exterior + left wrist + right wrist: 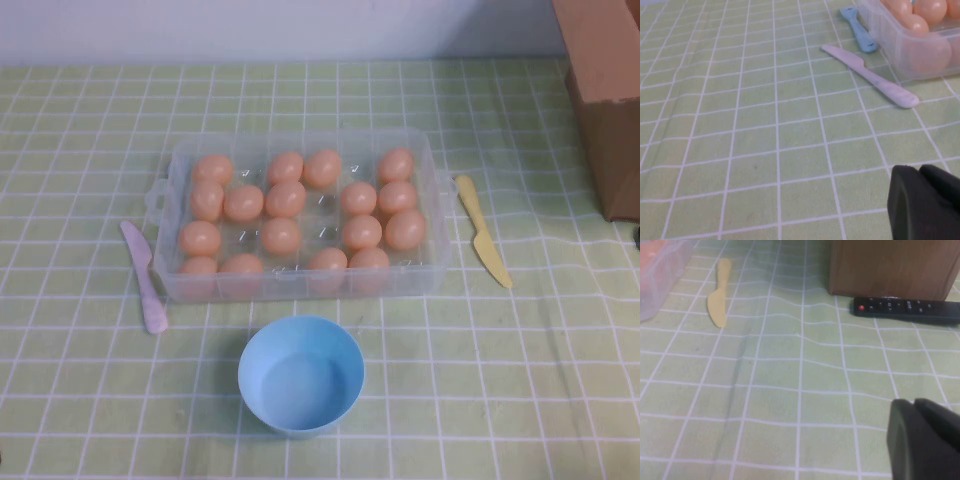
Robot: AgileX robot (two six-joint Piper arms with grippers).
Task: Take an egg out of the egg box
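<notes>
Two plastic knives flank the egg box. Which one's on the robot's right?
The yellow knife, right of the egg box; the pink knife lies left. Neither hand reaches the high view.

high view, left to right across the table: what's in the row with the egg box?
Pink knife → egg box full of eggs → yellow knife → cardboard box. Neither gripper shows in the high view; the left gripper and right gripper hover over bare cloth.

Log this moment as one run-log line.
stage: not started | eggs: all in egg box | bowl: empty | left gripper: off box | right gripper: off box
</notes>
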